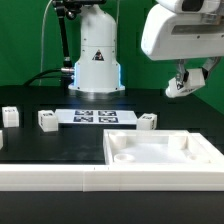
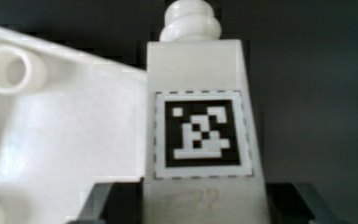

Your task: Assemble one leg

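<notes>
My gripper (image 2: 204, 206) is shut on a leg (image 2: 201, 90), a white post with a black-and-white tag on its face and a rounded threaded tip pointing away from the wrist. The dark fingers (image 2: 115, 200) press on both of its sides. In the exterior view the gripper (image 1: 183, 84) holds this leg (image 1: 177, 86) in the air above the far right part of the large white square tray-like piece (image 1: 160, 165). In the wrist view that piece (image 2: 43, 120) lies beside the leg, with a round corner socket (image 2: 5, 68) showing.
Three more white legs stand on the black table: one at the exterior view's left edge (image 1: 8, 117), one beside it (image 1: 47, 121) and one by the tray's far corner (image 1: 147, 121). The marker board (image 1: 95, 116) lies between them. The robot base (image 1: 95, 60) stands behind.
</notes>
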